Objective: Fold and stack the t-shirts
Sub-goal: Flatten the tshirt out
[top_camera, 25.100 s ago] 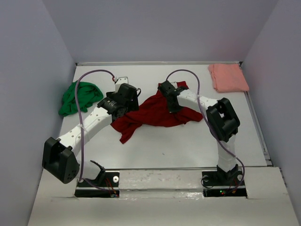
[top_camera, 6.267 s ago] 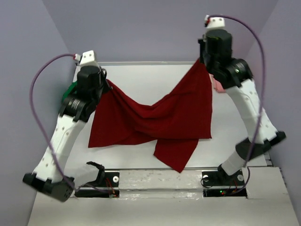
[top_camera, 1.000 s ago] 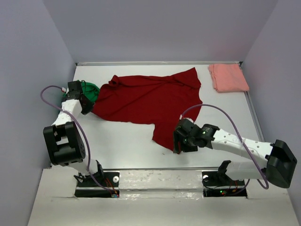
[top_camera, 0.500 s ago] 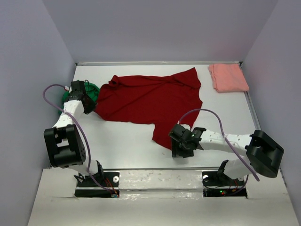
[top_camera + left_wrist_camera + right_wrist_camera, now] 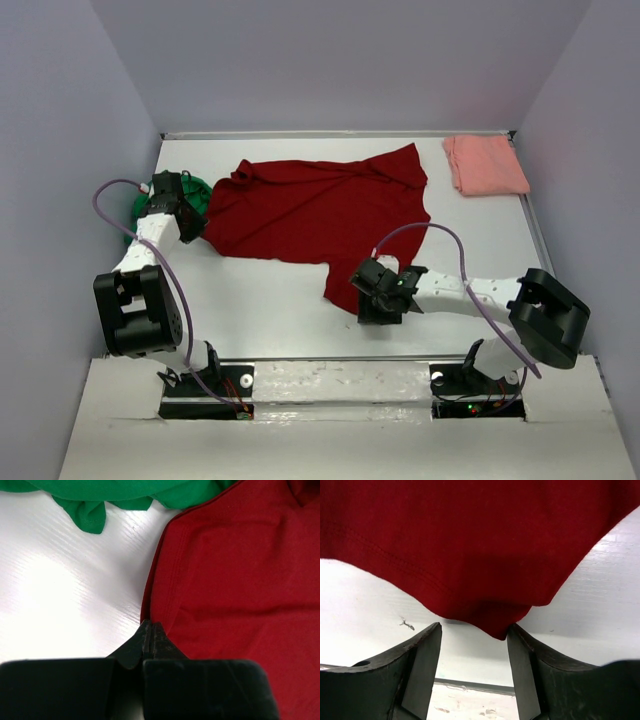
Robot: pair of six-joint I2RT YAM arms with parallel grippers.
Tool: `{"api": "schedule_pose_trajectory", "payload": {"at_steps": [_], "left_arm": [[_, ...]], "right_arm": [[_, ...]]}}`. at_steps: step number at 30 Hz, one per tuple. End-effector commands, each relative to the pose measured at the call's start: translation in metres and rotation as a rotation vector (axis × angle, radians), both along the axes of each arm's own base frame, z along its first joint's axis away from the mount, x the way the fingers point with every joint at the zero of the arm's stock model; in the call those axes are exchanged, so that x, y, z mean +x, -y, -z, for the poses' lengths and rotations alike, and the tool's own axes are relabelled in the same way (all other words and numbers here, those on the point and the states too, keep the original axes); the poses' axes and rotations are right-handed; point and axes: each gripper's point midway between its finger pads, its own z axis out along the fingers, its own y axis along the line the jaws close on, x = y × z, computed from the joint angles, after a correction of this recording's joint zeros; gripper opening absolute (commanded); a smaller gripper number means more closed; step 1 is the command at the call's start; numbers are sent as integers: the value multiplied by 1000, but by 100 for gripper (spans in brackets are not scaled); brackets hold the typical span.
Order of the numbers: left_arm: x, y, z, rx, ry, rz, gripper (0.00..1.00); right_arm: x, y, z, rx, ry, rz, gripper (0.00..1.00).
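The dark red t-shirt (image 5: 320, 210) lies spread flat across the middle of the table. Its near corner (image 5: 497, 630) hangs between the fingers of my right gripper (image 5: 474, 627), which is open with the right finger touching the cloth. In the top view my right gripper (image 5: 362, 300) sits low at that corner. My left gripper (image 5: 150, 624) is shut, its tips at the red shirt's left hem (image 5: 150, 590) with no cloth seen between them. The green t-shirt (image 5: 125, 492) lies bunched just beyond, at the far left (image 5: 195, 190). The salmon pink t-shirt (image 5: 485, 165) lies at the back right.
White table (image 5: 270, 310) with a grey wall close on each side and at the back. A dark seam (image 5: 470, 686) runs along the table's near edge below my right gripper. A purple cable (image 5: 110, 200) loops off the left arm.
My right gripper has moved toward me along the table to the red shirt's near corner, and its jaws have narrowed a little. The left gripper moved left and down. The red shirt has gone from a crumpled heap to lying spread flat; the other shirts have not moved.
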Motion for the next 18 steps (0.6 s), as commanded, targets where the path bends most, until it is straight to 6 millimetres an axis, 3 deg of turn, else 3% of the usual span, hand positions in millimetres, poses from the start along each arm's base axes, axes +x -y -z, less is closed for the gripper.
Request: {"api": "schedule_pose_trajectory", "payload": {"at_steps": [1, 10, 18], "left_arm": [[-2, 2, -8, 10, 30, 12, 0], [0, 7, -13, -15, 45, 32, 0], [1, 8, -15, -15, 48, 35, 0]], "right_arm": [[12, 17, -1, -63, 78, 96, 61], [14, 37, -9, -81, 120, 244, 52], [18, 17, -10, -56, 93, 210, 51]]}}
